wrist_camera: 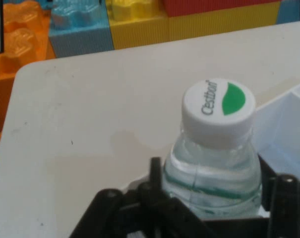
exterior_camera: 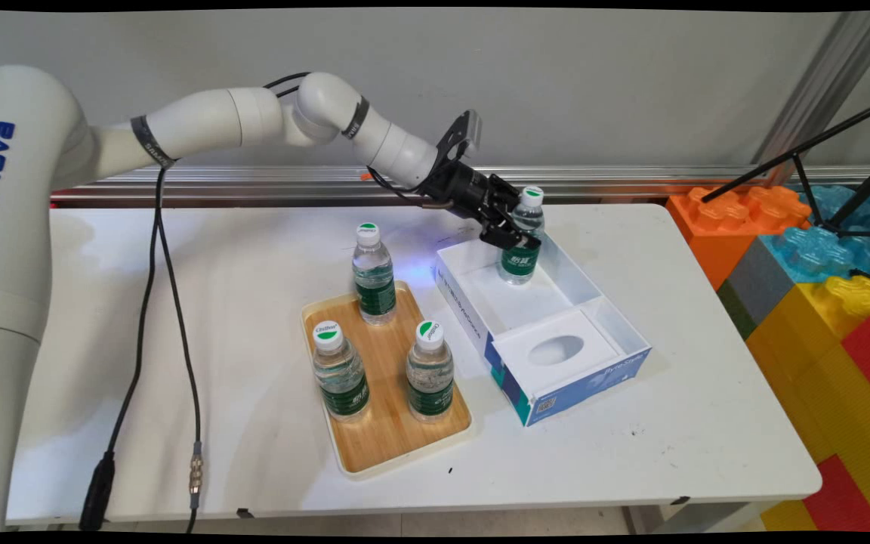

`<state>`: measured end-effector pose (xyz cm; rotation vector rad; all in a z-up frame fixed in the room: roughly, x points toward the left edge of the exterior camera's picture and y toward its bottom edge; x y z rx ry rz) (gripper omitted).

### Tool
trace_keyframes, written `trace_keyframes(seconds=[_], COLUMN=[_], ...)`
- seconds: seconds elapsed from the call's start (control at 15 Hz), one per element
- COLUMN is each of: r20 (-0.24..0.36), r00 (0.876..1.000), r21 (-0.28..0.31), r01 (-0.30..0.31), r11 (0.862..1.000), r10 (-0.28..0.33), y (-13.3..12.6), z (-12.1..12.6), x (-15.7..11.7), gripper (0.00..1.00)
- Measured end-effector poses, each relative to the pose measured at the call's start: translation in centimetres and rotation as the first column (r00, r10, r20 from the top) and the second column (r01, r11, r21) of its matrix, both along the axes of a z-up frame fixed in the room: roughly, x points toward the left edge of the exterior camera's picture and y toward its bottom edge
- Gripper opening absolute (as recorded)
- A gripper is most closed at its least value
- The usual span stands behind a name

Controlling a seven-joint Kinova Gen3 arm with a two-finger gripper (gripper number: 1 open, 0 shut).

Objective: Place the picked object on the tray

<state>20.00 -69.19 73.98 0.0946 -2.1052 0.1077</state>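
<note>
Clamped on the held bottle (exterior_camera: 523, 242), the fingers (wrist_camera: 157, 173) pressed against its clear body from both sides, just below the shoulder, as we saw in the hand view. We found the gripper (exterior_camera: 514, 233) reaching in from the upper left, over the far end of the white box (exterior_camera: 616, 321), and the bottle stood upright inside that box's far compartment, its white and green cap (wrist_camera: 218, 112) above the fingers. Nearer to us in the same box we noted a white insert with an oval hollow (exterior_camera: 556, 350). Left of the box lay a wooden tray (exterior_camera: 390, 434) on the white table (exterior_camera: 669, 453), and on it we counted three more upright bottles: one at the far end (exterior_camera: 373, 276), one near left (exterior_camera: 339, 372) and one near right (exterior_camera: 430, 372). Big coloured building blocks (exterior_camera: 820, 302) were stacked beyond the table's right edge.
</note>
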Motion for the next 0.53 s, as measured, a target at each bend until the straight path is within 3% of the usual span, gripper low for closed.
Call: trace_keyframes(seconds=[0.33, 0.53], r20=[-0.014, -0.052], r00=[1.000, 0.998], r21=[-0.004, -0.002], r01=[0.001, -0.021], r11=[1.000, 1.000], r10=[-0.001, 0.021], y=[0.3, 0.7], z=[0.8, 3.2], x=[-0.5, -0.8], gripper=[0.00, 0.00])
